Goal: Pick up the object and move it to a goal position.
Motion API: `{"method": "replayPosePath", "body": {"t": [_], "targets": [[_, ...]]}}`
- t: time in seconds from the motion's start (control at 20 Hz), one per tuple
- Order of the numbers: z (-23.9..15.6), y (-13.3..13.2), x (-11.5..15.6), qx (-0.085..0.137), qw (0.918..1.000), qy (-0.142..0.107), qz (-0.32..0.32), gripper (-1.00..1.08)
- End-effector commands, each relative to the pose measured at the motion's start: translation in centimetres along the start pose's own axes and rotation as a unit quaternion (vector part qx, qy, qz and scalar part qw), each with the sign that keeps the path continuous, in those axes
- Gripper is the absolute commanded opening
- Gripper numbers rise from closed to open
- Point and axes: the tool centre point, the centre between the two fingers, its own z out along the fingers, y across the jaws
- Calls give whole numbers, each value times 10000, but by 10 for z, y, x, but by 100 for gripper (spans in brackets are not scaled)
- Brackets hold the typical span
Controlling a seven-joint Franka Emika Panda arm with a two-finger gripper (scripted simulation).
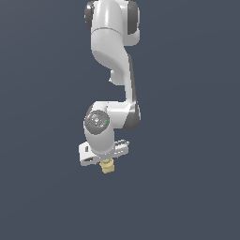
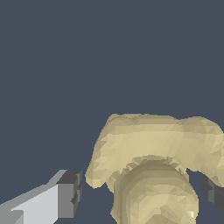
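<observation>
My white jointed arm (image 1: pixel 112 61) hangs down over a plain dark slate ground (image 1: pixel 42 187). Below it, my white gripper (image 2: pixel 140 192) stands open around the small tan-yellow knobbly figurine (image 2: pixel 151 153), which sits between my dark fingertip pads (image 2: pixel 70 192), one pad apart from it. Its lumpy sides worry me: closing on a sloped knob could twist it or squeeze it out sideways.

Exterior view distant; wrist view close; both show the object (image 1: pixel 108 166) (image 2: pixel 153 166).
</observation>
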Motion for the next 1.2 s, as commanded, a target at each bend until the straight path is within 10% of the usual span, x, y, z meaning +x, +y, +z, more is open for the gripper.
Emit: {"method": "replayPosePath", "body": {"t": [0.0, 0.1, 0.15, 1.15], "targets": [[0, 1, 1, -4, 10000, 10, 0, 100], [-1, 1, 2, -4, 10000, 10, 0, 100], [-1, 1, 2, -4, 10000, 10, 0, -100], [-19, -5, -7, -4, 10000, 10, 0, -100]]}}
